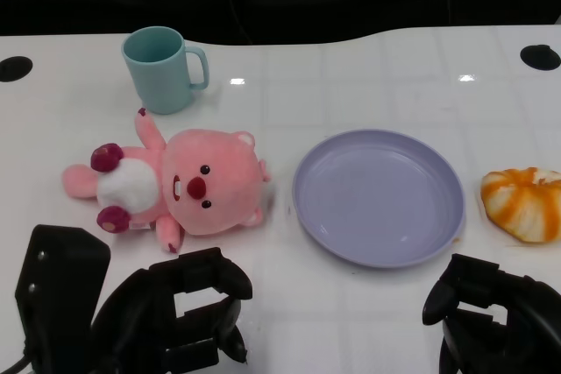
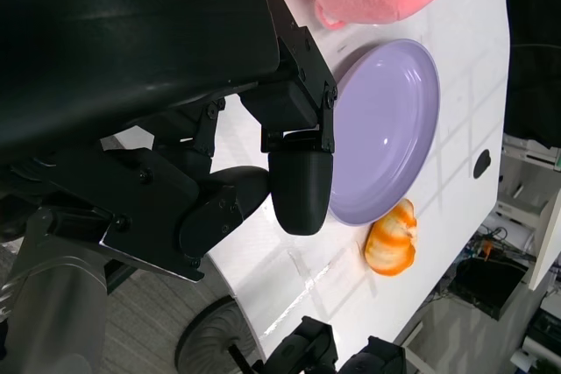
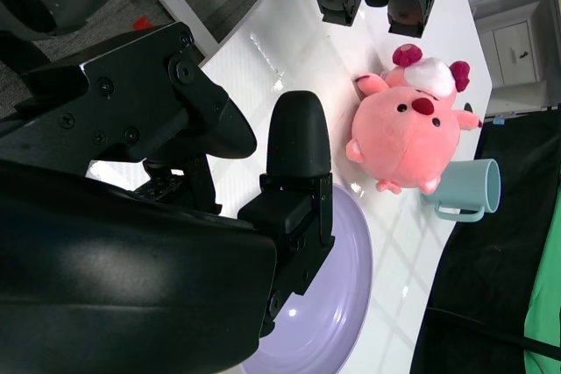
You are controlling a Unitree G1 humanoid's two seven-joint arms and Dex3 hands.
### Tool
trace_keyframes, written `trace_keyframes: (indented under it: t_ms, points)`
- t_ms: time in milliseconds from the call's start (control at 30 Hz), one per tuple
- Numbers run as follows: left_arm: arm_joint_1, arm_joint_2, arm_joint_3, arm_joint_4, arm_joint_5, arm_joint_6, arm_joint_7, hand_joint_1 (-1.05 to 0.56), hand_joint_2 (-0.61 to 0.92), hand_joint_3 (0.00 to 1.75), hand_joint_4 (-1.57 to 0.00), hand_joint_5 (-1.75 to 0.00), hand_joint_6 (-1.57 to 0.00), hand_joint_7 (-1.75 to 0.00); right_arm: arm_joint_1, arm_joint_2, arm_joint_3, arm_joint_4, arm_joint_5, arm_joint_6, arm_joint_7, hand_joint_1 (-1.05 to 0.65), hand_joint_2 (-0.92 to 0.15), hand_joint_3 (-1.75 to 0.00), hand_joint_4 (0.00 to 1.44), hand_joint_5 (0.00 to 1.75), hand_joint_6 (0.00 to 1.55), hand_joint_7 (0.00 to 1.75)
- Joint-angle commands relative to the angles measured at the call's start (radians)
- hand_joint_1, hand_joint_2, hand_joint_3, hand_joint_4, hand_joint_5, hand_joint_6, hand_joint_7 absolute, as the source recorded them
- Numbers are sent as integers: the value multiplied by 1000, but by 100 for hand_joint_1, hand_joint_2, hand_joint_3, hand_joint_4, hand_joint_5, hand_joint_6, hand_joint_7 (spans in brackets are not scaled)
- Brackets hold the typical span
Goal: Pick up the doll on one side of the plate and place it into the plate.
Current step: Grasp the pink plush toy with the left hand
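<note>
Doll (image 1: 175, 183): pink plush, lying on its back on the white table (image 1: 351, 67), just left of the lavender plate (image 1: 379, 196) and apart from it. A teal mug (image 1: 162, 68) stands upright behind the doll. The plate holds nothing. An orange-and-white object (image 1: 522, 202) lies just right of the plate. The left hand (image 1: 171, 317) hovers at the near edge, in front of the doll, fingers closed, holding nothing. The right hand (image 1: 495, 321) sits near the plate's front right, fingers closed, holding nothing.
</note>
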Motion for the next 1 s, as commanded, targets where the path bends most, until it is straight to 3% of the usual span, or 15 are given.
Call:
trace_keyframes:
  t_ms: [33, 300, 500, 733, 867, 1000]
  points:
    - [-5, 10, 14, -17, 9, -31, 0, -19, 57, 111, -61, -164, -73, -129, 5, -9, -5, -6, 3, -3, 2, -7, -67, -118, 66, 175, 49, 161]
    - [-14, 27, 16, -40, 38, -88, -7, -23, 52, 109, -53, -163, -65, -118, 8, -6, -4, -19, 6, 1, 0, -8, -67, -119, 67, 175, 49, 161]
    - [-28, 63, 8, -49, 93, -147, -12, -25, 68, 76, -55, -141, -62, -92, 6, -7, 3, -25, -1, 9, -8, -6, -68, -119, 67, 175, 49, 161]
    - [-34, 125, -20, -63, 181, -240, -38, -24, 71, 66, -47, -130, -56, -72, 5, -8, 6, -24, 0, 5, -8, -5, -68, -118, 66, 175, 48, 162]
    - [-38, 154, -21, -68, 239, -282, -39, -28, 77, 51, -44, -114, -58, -46, 3, -7, 8, -22, -2, 6, -9, -6, -68, -118, 67, 175, 48, 162]
    - [-51, 191, -13, -64, 306, -337, -43, -34, 91, 20, -37, -93, -57, -19, 0, -9, 7, -23, 2, 15, -9, -6, -69, -118, 67, 175, 48, 163]
